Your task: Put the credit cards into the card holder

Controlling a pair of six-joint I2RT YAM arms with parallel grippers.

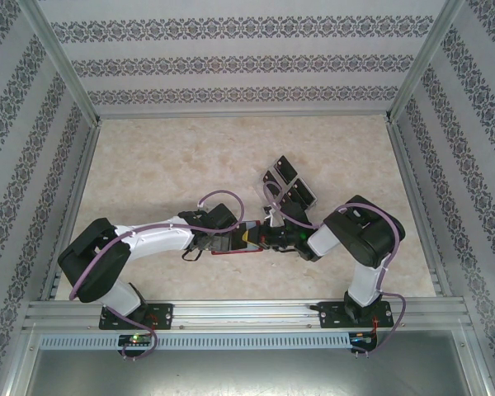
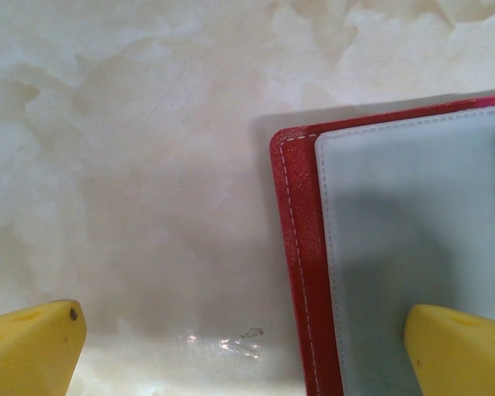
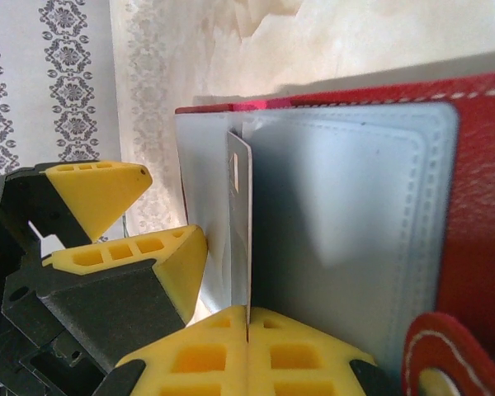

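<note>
We are clenching the right tool (image 3: 247,330) on a credit card (image 3: 241,214) to sleeve it; the released left tool (image 2: 246,351) is seemingly pinning the card holder (image 2: 295,247).

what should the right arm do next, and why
Probably ease the card forward into the card holder's clear sleeve: the right gripper is shut on it, edge-on at the sleeves, with the open left gripper over the holder's edge.

Red card holder (image 3: 478,206) open, flat; black credit cards (image 1: 299,195) fanned beyond.
</note>
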